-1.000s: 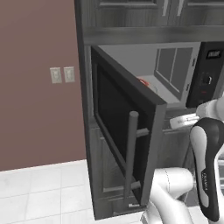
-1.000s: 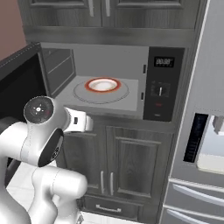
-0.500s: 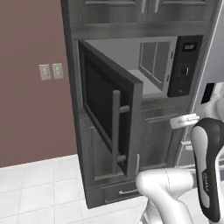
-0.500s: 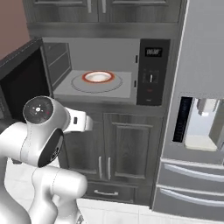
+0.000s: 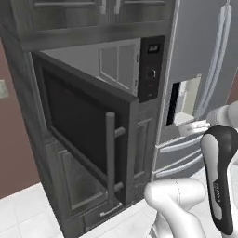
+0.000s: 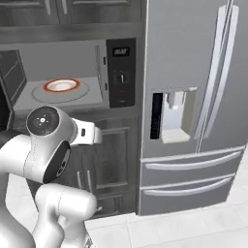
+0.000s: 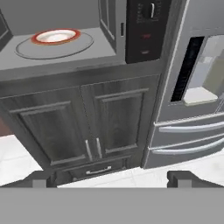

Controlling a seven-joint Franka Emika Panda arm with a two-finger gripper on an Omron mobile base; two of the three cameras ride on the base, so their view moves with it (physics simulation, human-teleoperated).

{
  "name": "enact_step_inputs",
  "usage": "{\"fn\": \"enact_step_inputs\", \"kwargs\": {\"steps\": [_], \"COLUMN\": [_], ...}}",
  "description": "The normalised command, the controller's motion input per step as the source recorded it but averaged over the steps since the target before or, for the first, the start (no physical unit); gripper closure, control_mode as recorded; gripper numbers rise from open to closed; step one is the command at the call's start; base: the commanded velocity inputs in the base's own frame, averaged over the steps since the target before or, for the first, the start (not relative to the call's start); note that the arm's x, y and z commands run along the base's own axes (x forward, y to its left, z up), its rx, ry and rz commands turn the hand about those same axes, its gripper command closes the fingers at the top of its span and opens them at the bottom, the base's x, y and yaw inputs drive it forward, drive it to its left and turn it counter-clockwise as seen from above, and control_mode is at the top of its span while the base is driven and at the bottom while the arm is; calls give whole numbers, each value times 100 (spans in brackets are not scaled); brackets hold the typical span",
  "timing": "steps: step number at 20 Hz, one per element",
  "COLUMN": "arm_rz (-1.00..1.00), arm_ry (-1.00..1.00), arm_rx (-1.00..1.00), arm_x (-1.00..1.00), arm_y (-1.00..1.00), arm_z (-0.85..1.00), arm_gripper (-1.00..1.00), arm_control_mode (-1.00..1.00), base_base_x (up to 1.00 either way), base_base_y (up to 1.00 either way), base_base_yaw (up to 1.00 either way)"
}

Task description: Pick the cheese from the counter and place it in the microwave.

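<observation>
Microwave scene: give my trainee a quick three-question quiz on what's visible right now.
1. True or false: the microwave door stands open.
2. What sits on the turntable? A) a red-rimmed plate B) a cheese wedge C) a mug
3. Fill in: the hand has its fingertips spread ____, with nothing between them.

Key:
1. True.
2. A, the red-rimmed plate.
3. Apart; the hand faces the dark cabinet doors below the microwave, left of the refrigerator.
</observation>
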Motion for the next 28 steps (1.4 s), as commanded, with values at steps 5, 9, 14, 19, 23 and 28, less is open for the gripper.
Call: {"fn": "enact_step_inputs", "kwargs": {"steps": [5,9,14,19,23,28], "arm_rz": [0,0,0,0,0,0], "arm_ry": [0,0,0,0,0,0], "arm_rx": [0,0,0,0,0,0], "arm_x": [0,0,0,0,0,0], "arm_y": [0,0,0,0,0,0], "arm_z": [0,0,0,0,0,0], "arm_gripper": [-100,-100,-100,-100,-100,-100], "arm_control_mode": [100,100,100,100,100,100], "base_base_x": [-2,0,5,5,4,6], "base_base_y": [-4,0,0,0,0,0], "base_base_yaw": [-68,-72,-81,-88,-88,-88]}}
